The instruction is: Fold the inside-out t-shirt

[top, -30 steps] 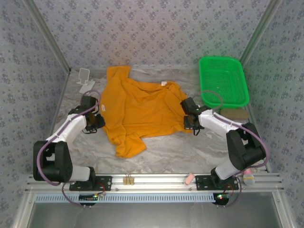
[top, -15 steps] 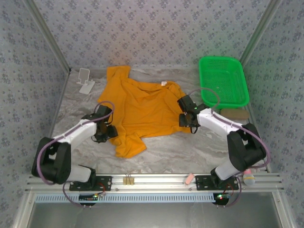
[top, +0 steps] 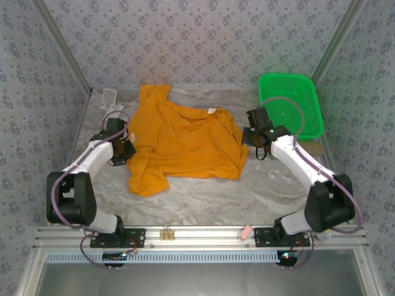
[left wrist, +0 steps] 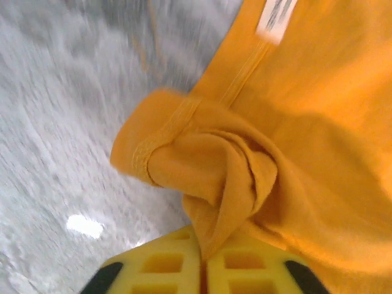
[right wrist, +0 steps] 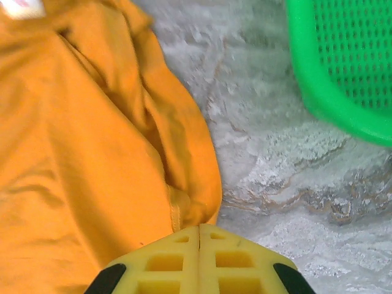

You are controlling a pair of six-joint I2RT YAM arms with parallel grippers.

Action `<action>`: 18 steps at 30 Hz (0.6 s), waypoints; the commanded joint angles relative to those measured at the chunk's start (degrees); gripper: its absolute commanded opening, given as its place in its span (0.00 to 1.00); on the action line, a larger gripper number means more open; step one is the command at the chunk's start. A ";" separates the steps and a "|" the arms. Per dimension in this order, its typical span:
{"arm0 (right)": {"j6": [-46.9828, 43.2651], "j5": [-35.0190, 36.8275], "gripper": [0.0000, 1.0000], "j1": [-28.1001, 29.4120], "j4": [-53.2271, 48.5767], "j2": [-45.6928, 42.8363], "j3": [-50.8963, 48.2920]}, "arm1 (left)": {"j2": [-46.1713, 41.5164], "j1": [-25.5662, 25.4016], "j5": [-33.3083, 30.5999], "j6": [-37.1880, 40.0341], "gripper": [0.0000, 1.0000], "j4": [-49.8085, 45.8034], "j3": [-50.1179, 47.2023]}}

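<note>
The orange t-shirt (top: 182, 145) lies spread and wrinkled across the middle of the table, its small white tag (top: 212, 110) near the collar at the back. My left gripper (top: 125, 148) is at the shirt's left edge. In the left wrist view its yellow fingers (left wrist: 165, 263) are shut on a bunched fold of the t-shirt (left wrist: 233, 177), with a white tag (left wrist: 275, 18) further off. My right gripper (top: 250, 137) is at the shirt's right edge. Its fingers (right wrist: 236, 260) are pressed together with nothing held at the tips.
A green basket (top: 290, 105) stands at the back right, close to the right gripper, and its rim (right wrist: 324, 98) shows in the right wrist view. A white stand (top: 110, 100) sits at the back left. Patterned walls close in the marble table (top: 203, 197).
Both grippers opened, then shut at the shirt's edges. The left moved back and left, dragging the lower left part of the shirt leftwards. The right moved back and up.
</note>
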 commanded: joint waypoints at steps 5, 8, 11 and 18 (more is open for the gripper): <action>1.91 -16.26 0.48 4.43 -0.31 -0.43 -10.98 | -11.01 -4.71 5.35 -0.61 0.63 -11.43 -4.91; 0.56 -21.24 0.51 4.79 -0.01 1.77 -12.14 | -17.44 -9.67 6.70 -5.58 0.77 -14.72 -12.02; -0.28 -21.82 0.51 4.36 0.03 4.20 -12.34 | -21.95 -10.48 9.93 -10.21 0.77 -13.87 -19.83; -0.94 -24.81 0.17 4.73 5.45 8.90 -14.14 | -16.61 -14.47 4.20 -15.32 0.73 -9.01 -22.75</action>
